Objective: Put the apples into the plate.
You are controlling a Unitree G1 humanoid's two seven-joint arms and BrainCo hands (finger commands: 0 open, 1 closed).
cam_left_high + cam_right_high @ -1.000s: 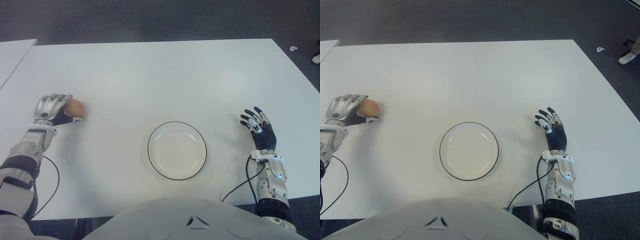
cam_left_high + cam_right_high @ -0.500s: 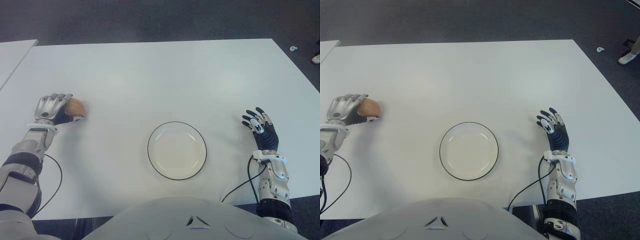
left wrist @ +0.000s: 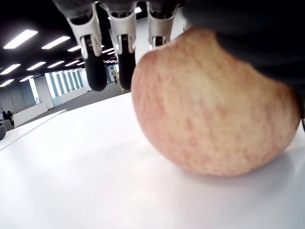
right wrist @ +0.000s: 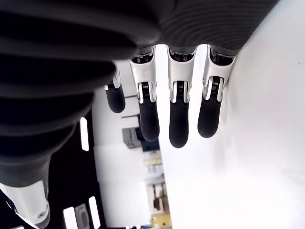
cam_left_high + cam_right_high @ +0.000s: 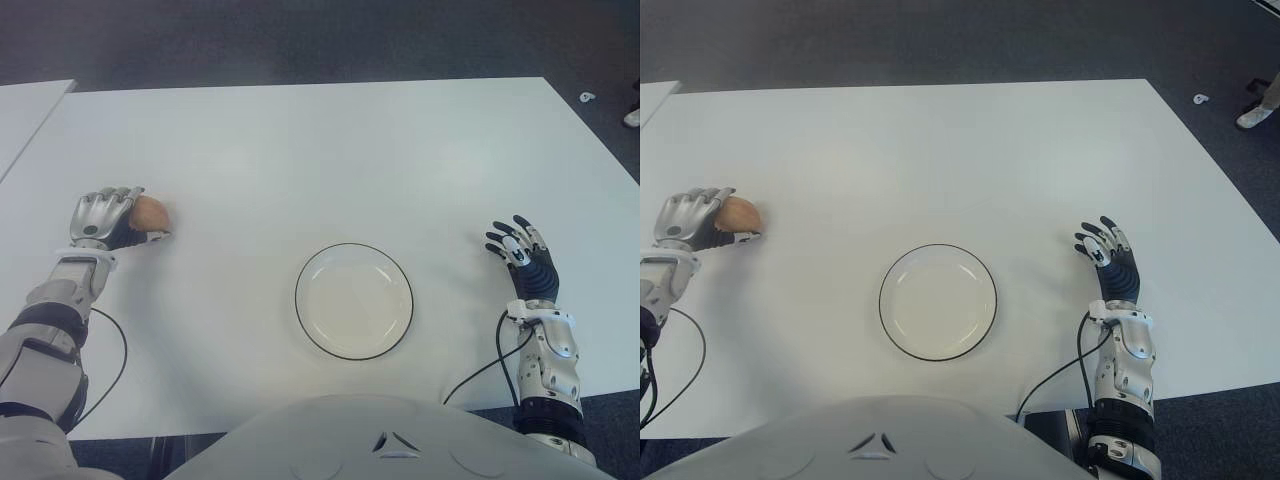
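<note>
A reddish-yellow apple (image 5: 151, 213) sits on the white table (image 5: 330, 150) at the far left. My left hand (image 5: 106, 218) is curled around it from the left side. In the left wrist view the apple (image 3: 209, 105) rests on the tabletop, with the fingers (image 3: 124, 52) beside and behind it. A white plate (image 5: 301, 318) with a thin dark rim lies empty near the table's front centre, well to the right of the apple. My right hand (image 5: 522, 258) shows to the right of the plate, its fingers (image 4: 176, 109) spread and holding nothing.
A second white table (image 5: 20, 110) adjoins at the far left. Dark carpet lies beyond the table's far edge. Cables trail from both wrists over the front edge.
My right hand has stayed almost in place. The left hand stays wrapped around the apple, and the left forearm has shifted a little.
</note>
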